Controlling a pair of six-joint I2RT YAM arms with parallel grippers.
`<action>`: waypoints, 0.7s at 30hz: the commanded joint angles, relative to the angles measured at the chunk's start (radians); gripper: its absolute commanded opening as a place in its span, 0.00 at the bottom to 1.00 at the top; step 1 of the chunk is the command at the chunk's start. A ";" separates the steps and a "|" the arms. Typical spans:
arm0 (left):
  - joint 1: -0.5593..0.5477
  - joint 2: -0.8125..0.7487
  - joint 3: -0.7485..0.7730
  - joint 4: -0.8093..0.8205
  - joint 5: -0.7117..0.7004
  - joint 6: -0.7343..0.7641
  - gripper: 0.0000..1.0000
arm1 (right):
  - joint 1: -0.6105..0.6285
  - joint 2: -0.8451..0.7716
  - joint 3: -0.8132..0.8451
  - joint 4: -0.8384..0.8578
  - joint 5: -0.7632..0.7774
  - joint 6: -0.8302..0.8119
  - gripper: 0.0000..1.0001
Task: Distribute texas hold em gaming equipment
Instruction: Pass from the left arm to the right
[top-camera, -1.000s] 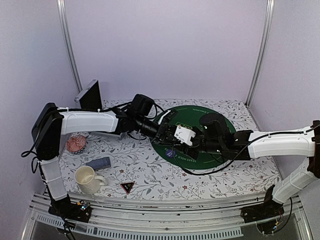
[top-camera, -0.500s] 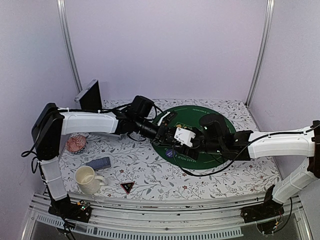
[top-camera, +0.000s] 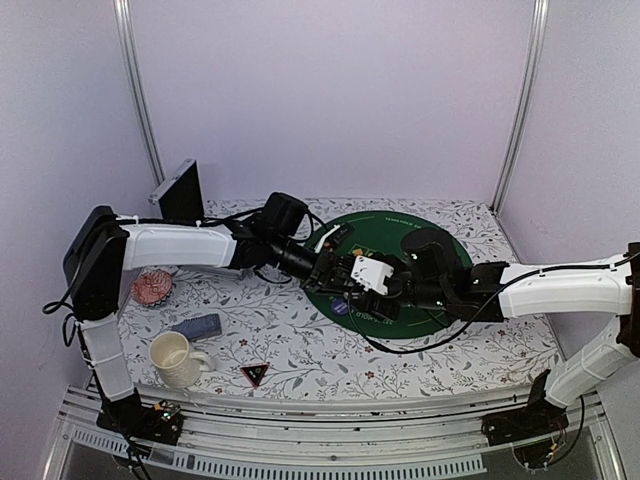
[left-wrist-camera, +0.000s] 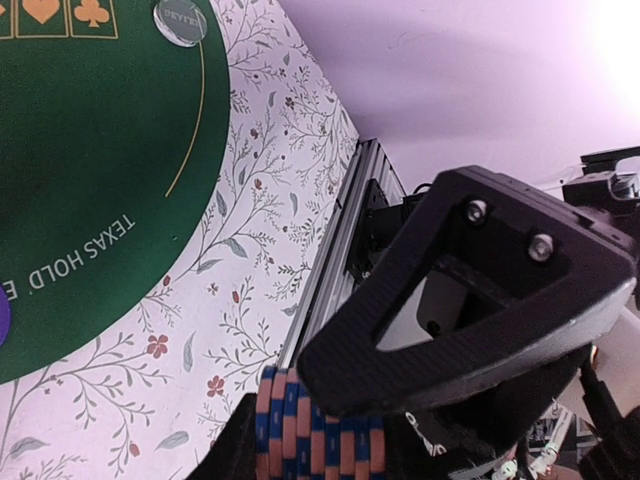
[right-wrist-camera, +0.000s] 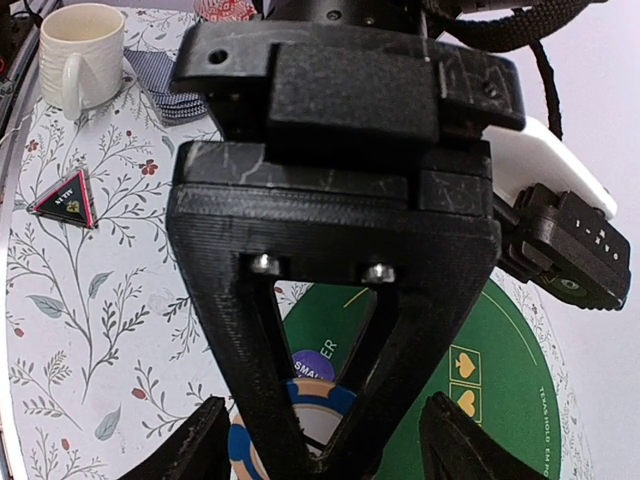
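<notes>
Right gripper (right-wrist-camera: 325, 445): fingers spread wide, one on each side of the other arm's tip, clamped on nothing.
Left gripper (left-wrist-camera: 320, 455): closed on a chip stack (left-wrist-camera: 300, 430) with orange-and-blue striped edges. It sits nose to nose with the right gripper.
Chip stack: held at the left fingertips, inside the gap between the right fingers. I cannot tell whether the right fingers touch it.
Step in hand: probably passing chips from one gripper to the other above the green mat (left-wrist-camera: 100, 150).
Doing it well: centre the right fingers on the chip rims, clear of the left gripper's black frame, and square to the stack. Close on the chips alone. The left grip should let go only once the right has a firm hold.
Risk: a skewed pinch would likely fan the stack and drop chips onto the mat.
Directly under the tips: a violet round button (right-wrist-camera: 318, 362) lying on the mat.
Further out on the mat: a pale round button (left-wrist-camera: 180, 20) near its rim.
Off the mat, towards the left arm's base: the black triangular marker (top-camera: 254, 374), the blue-grey cloth and the cream mug (right-wrist-camera: 80, 50), all well apart from both grippers.
</notes>
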 joint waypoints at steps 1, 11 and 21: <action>0.009 -0.026 -0.010 0.004 0.015 -0.001 0.00 | -0.003 -0.024 -0.011 -0.009 -0.005 -0.010 0.69; 0.009 -0.025 -0.008 0.005 0.013 -0.002 0.00 | -0.004 0.020 0.016 -0.014 -0.009 -0.010 0.51; 0.011 -0.026 -0.009 0.006 0.014 -0.001 0.00 | -0.003 0.020 0.003 -0.016 -0.004 -0.006 0.55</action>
